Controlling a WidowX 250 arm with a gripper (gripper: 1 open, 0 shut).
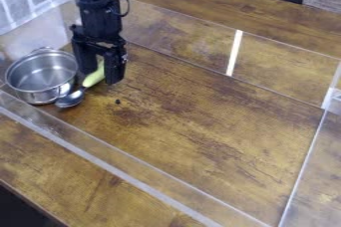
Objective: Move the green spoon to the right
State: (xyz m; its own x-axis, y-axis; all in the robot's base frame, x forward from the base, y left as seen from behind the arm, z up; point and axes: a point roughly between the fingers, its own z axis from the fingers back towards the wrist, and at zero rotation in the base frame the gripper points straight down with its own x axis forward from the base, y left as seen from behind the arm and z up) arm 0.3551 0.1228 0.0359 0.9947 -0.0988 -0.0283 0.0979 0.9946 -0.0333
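Observation:
The green spoon [94, 76] lies on the wooden table at the left, its yellow-green handle between my gripper's fingers and its silver bowl end [71, 98] resting on the table beside the steel pot. My black gripper [100, 70] points straight down over the handle, open, with a finger on each side of it. The fingertips are low, close to the table. The upper part of the handle is hidden by the gripper.
A round steel pot [40, 76] stands just left of the spoon. A clear plastic barrier [147, 186] runs along the front and right side of the table. A small dark speck [118, 101] lies right of the spoon.

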